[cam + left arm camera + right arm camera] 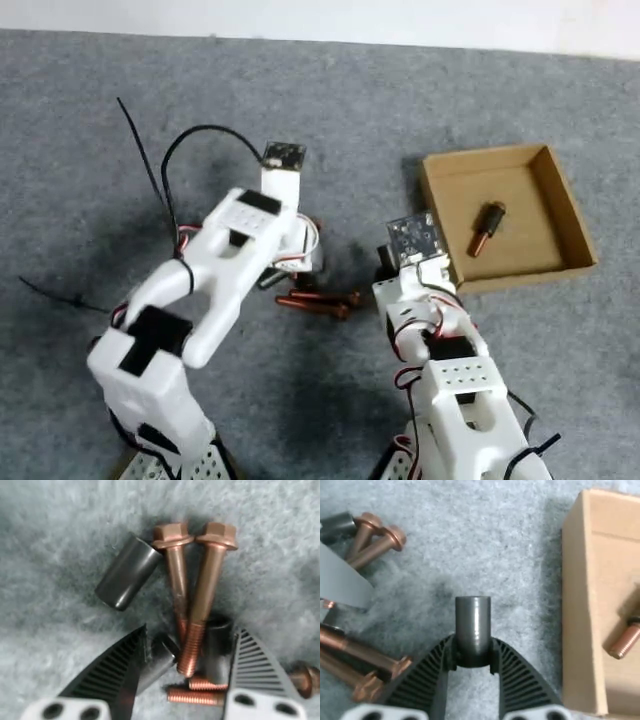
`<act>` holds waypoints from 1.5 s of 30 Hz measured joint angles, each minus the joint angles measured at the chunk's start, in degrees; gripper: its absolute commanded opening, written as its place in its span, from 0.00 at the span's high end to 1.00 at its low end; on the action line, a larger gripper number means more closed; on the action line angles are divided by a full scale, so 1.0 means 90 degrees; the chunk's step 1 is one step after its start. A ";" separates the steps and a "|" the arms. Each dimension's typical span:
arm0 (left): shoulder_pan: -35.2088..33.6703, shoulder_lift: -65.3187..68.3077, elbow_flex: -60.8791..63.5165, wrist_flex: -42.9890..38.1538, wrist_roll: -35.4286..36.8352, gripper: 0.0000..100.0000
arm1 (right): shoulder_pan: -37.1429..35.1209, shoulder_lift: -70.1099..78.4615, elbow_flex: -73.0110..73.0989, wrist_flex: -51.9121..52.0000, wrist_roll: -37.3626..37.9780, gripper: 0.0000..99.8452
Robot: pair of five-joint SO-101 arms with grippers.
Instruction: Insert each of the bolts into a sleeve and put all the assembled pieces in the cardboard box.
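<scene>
Copper bolts (200,595) lie cluttered within the spread left gripper (191,629); right gripper (473,642) clamps one dark sleeve (472,620).

Soft, even light falls from above on the grey felt table (420,90). Shadows are faint and diffuse (darkest under the left arm (225,270) and along the cardboard box (530,230) wall). The copper bolts (207,585) carry dull highlights, and the dark sleeve (472,625) shows a pale sheen.
</scene>
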 measured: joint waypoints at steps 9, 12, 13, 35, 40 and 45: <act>-0.0010 0.0410 -0.0606 0.0576 -0.0039 0.93 | 0.0000 0.0000 0.0000 0.0000 0.0000 1.00; 0.0010 0.0410 -0.0635 0.0586 -0.0039 0.99 | 0.0000 0.0000 0.0000 0.0000 0.0000 1.00; 0.0010 0.0410 -0.0615 0.0596 -0.0059 0.98 | 0.0000 0.0000 0.0000 0.0000 0.0000 1.00; -0.0010 -0.1211 0.1143 -0.0068 -0.0078 1.00 | 0.0000 0.0000 0.0000 0.0000 0.0000 1.00; -0.0010 -0.2921 0.2969 -0.1495 -0.0078 1.00 | 0.0000 0.0000 0.0000 0.0000 0.0000 1.00; -0.0020 -0.4435 0.4679 -0.3194 -0.0078 1.00 | 0.0000 0.0000 0.0000 0.0000 0.0000 1.00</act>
